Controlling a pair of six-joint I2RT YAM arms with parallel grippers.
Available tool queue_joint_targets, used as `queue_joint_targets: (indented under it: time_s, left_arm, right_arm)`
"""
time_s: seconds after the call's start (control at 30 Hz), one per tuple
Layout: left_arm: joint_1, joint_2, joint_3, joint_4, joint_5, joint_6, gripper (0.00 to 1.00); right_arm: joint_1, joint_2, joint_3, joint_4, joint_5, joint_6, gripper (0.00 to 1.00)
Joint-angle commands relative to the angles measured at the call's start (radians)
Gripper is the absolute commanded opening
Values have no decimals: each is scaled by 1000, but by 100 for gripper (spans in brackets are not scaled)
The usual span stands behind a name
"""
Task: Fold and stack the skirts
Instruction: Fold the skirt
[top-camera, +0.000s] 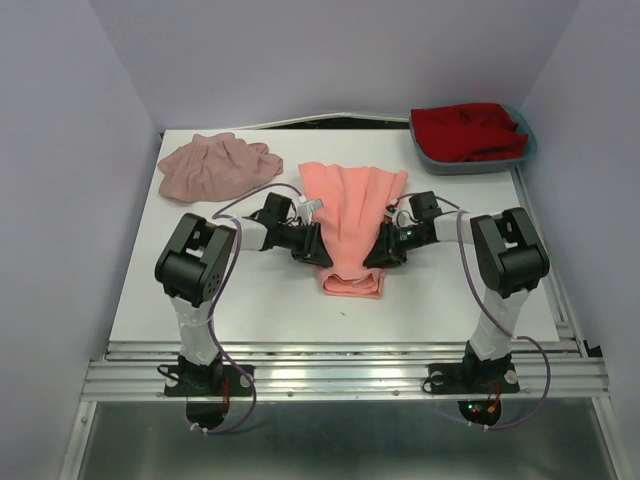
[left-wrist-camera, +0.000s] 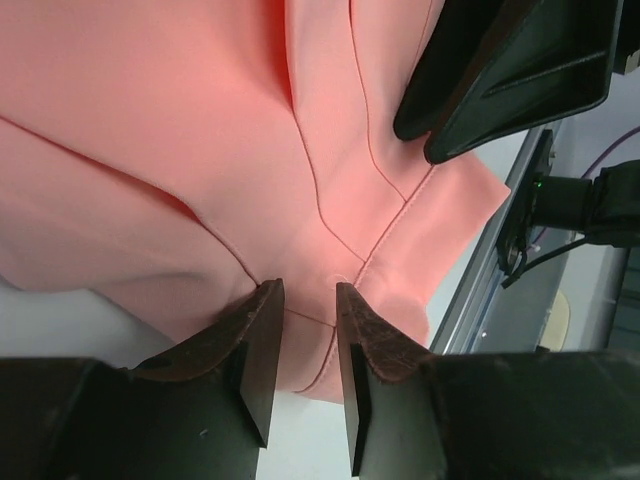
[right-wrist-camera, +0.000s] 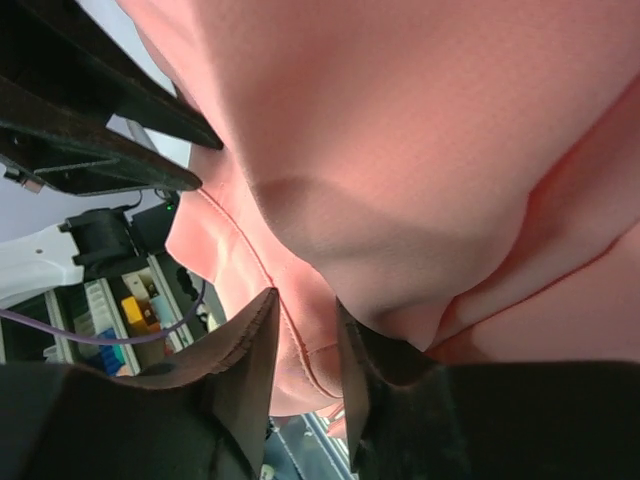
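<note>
You have the left gripper (top-camera: 320, 254) at 9 and the right gripper (top-camera: 374, 254) at 3 of the coral skirt (top-camera: 350, 200) — jaws close-set around its side edges, real clamp can't tell — likely so it folds evenly.

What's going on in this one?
Both arms are working the salmon-coral skirt in the middle of the table. The left gripper and right gripper sit at its opposite side edges near the near end, fabric between each pair of fingers; whether they grip firmly yet is unclear. The mauve-pink skirt lies bunched at the far left, untouched. Nothing is stacked yet.
</note>
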Motion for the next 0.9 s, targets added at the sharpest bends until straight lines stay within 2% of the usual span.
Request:
queue_joint_targets:
  time_s: [0.0, 0.13, 0.27, 0.37, 0.4, 0.5, 0.57, 0.6, 0.7, 0.8, 0.87]
  left_arm:
    - [-53, -82, -46, -40, -30, 65, 40]
    - [-90, -154, -72, -39, -13, 102, 42]
    - [-93, -315, -68, -60, 10, 132, 49]
    - [-107, -417, -7, -120, -65, 230, 56]
    - [-123, -439, 18, -182, -171, 267, 60]
    - [-257, -500, 77, -284, -462, 509, 68]
    - [-343, -525, 65, -310, -589, 573, 72]
    - [-423, -531, 49, -312, -696, 597, 76]
    - [-540, -553, -34, -295, -870, 688, 81]
    - [-721, -545, -110, -231, -1020, 746, 87]
    - [-777, -502, -124, -198, -1097, 769, 88]
  right_arm:
    - [0, -12, -1, -74, 157, -90, 33]
    - [0, -41, 39, -135, 129, -146, 34]
    - [0, -147, 122, -226, 31, -225, 46]
    - [0, -193, 209, -252, -30, -215, 55]
    - [0, -218, 229, -252, -33, -210, 57]
    - [0, -241, 294, -252, -20, -213, 57]
    - [0, -236, 305, -258, -18, -227, 56]
    - [0, -226, 305, -270, -19, -229, 54]
    - [9, -204, 268, -270, -49, -221, 49]
    - [49, -178, 191, -237, -70, -227, 47]
    - [49, -147, 129, -209, -79, -230, 46]
